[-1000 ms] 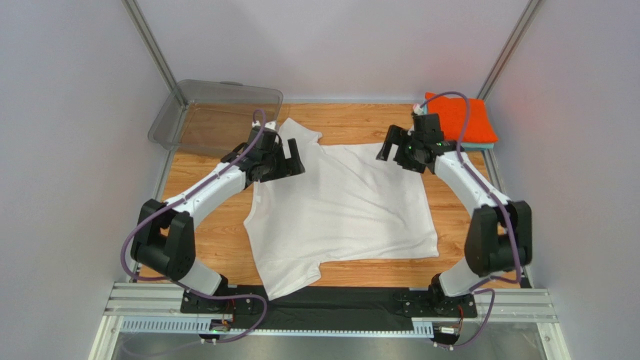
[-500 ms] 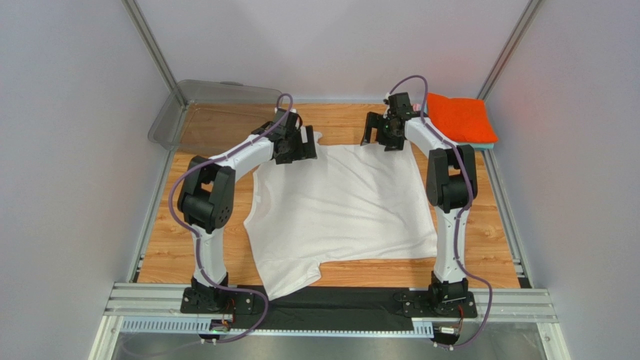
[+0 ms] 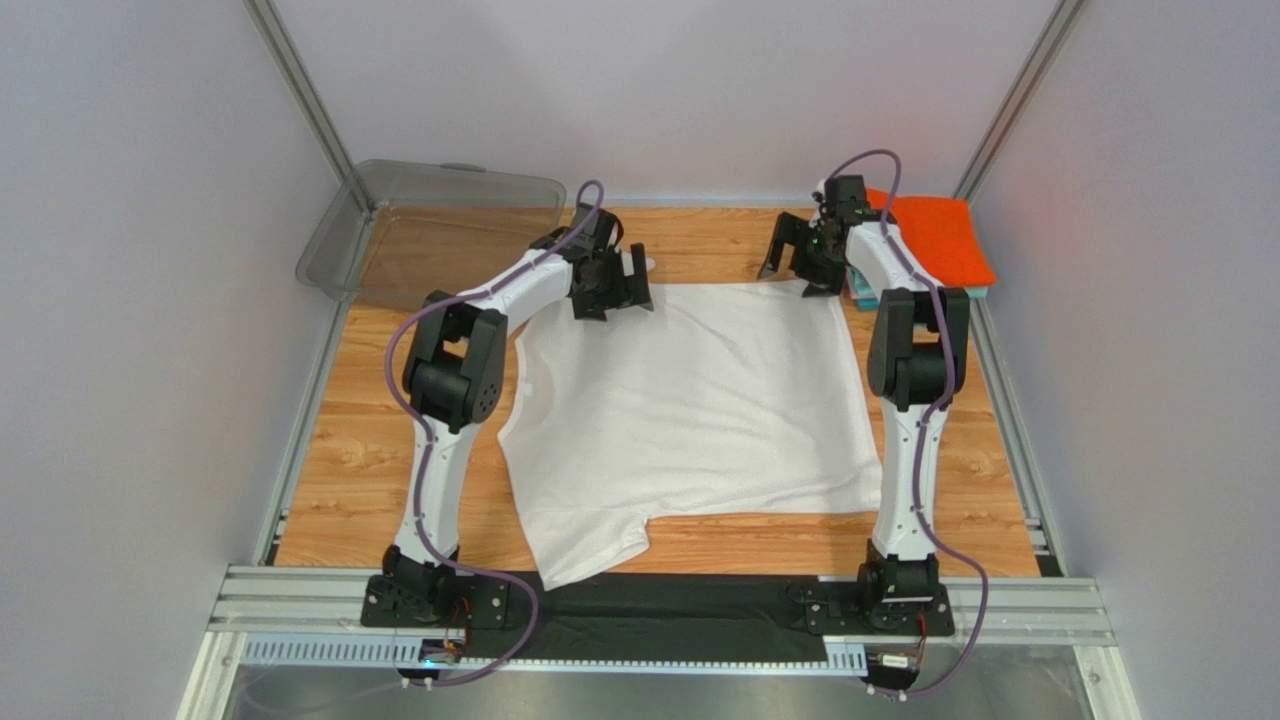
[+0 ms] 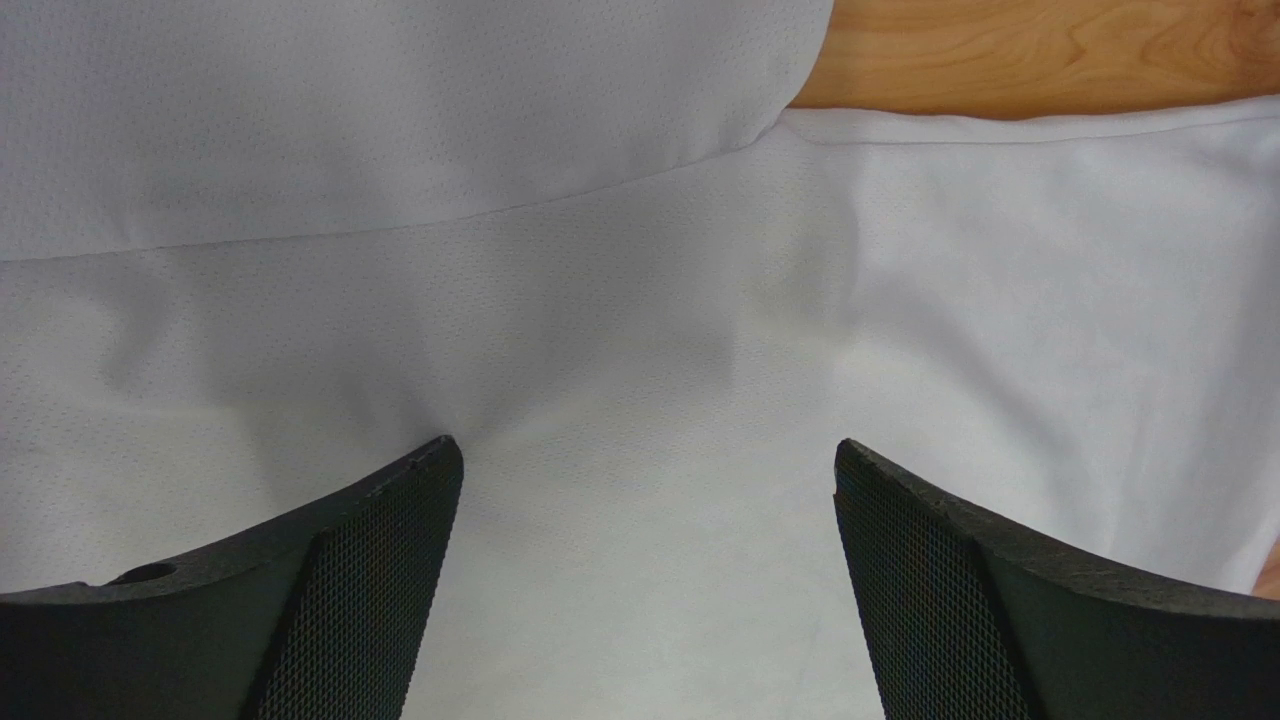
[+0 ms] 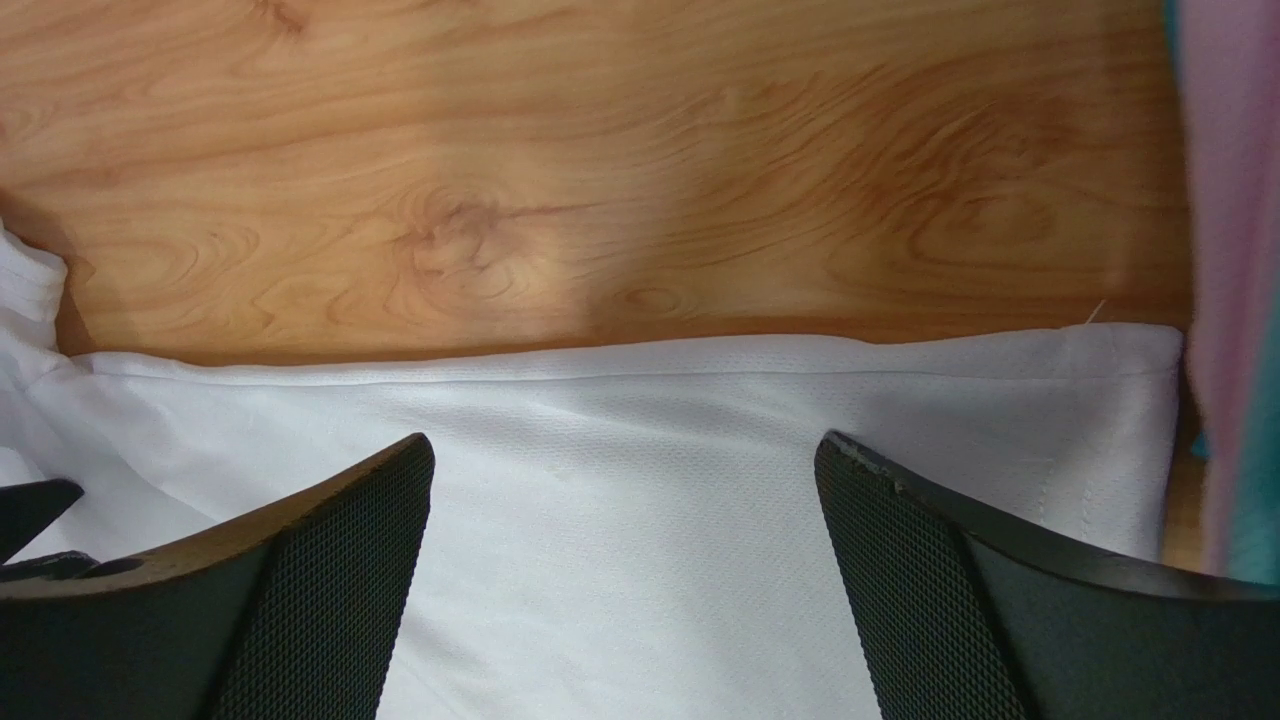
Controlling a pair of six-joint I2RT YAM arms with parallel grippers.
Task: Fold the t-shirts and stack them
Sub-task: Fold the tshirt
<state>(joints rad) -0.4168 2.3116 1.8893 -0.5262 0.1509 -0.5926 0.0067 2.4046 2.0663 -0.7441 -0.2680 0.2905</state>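
Note:
A plain white t-shirt point(image 3: 691, 405) lies spread flat on the wooden table point(image 3: 376, 450). At its far left corner my left gripper point(image 3: 616, 285) hovers open, and the left wrist view shows only white cloth point(image 4: 646, 300) between the wide fingers. My right gripper point(image 3: 801, 258) hangs open over the far right corner, its fingers just short of the shirt's hem point(image 5: 631, 360). A folded orange shirt point(image 3: 944, 237) tops a stack at the back right; pink and teal edges point(image 5: 1232, 270) of that stack show in the right wrist view.
A clear grey plastic bin point(image 3: 436, 225) stands at the back left corner. Metal frame posts and grey walls close in the table on three sides. Bare wood point(image 5: 601, 165) lies beyond the shirt's far hem.
Both arms have stretched out toward the back of the table and down toward the shirt. The shirt's far left sleeve is now folded in or hidden under the left gripper.

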